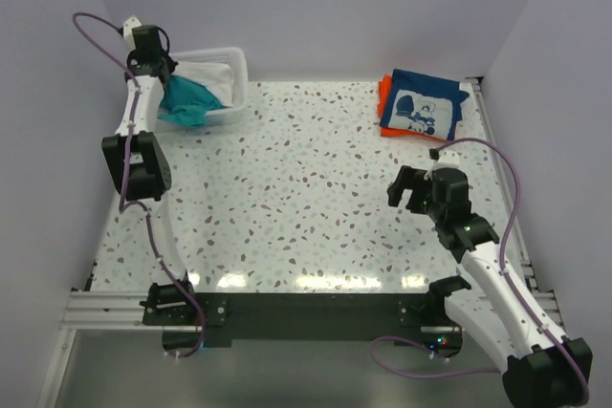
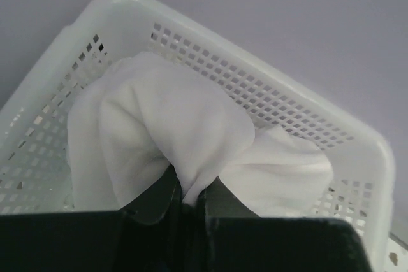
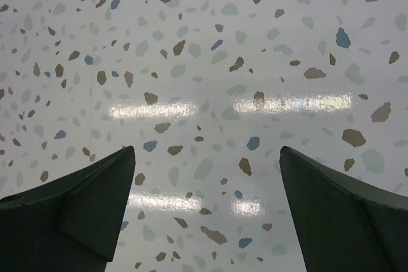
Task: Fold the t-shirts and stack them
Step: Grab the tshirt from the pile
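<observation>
A white t-shirt (image 2: 172, 125) lies crumpled in the white mesh basket (image 2: 299, 109), and my left gripper (image 2: 189, 195) is shut on a pinched fold of it. From above, the left gripper (image 1: 161, 72) reaches into the basket (image 1: 235, 69), where the white t-shirt (image 1: 212, 78) lies with a teal t-shirt (image 1: 185, 102) spilling over the front rim. A folded navy t-shirt (image 1: 421, 107) with white cartoon print lies on an orange t-shirt (image 1: 385, 93) at the back right. My right gripper (image 1: 413, 188) hovers open over bare tabletop (image 3: 204, 93), with nothing between its fingers.
The terrazzo table (image 1: 306, 198) spreads between basket and stack. Purple-grey walls close in the back and both sides. A metal rail (image 1: 287, 312) with the arm bases runs along the near edge. Cables loop off both arms.
</observation>
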Robot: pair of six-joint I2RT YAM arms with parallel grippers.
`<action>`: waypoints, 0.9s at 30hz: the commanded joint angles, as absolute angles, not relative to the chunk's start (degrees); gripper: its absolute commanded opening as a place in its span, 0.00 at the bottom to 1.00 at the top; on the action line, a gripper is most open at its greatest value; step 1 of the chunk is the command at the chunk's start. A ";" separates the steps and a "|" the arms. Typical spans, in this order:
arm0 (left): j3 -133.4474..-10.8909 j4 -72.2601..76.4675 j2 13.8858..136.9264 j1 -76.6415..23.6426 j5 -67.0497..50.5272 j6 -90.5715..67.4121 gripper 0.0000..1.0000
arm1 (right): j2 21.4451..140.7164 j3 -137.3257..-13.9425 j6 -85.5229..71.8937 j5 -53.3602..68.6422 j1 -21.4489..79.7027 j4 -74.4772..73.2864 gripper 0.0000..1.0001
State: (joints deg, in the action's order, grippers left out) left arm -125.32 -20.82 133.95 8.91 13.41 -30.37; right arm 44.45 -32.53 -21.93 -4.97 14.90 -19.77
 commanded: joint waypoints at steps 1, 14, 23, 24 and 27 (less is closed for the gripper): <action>-128.58 -15.65 124.02 9.05 13.45 -29.88 0.05 | 43.07 -34.01 -21.36 -5.36 14.77 -18.46 0.99; -125.77 -13.19 117.59 6.69 13.79 -28.22 0.04 | 41.84 -33.49 -21.45 -5.27 14.85 -18.63 0.99; -118.67 -12.75 121.29 2.20 10.37 -26.98 0.07 | 42.10 -33.49 -21.53 -5.62 14.85 -18.72 0.99; -115.17 -10.74 121.29 1.68 9.94 -26.55 0.08 | 42.19 -33.40 -21.53 -5.71 14.77 -18.72 0.99; -113.12 -10.54 122.78 1.23 8.35 -26.54 0.16 | 42.36 -33.49 -21.53 -5.54 14.77 -18.81 0.99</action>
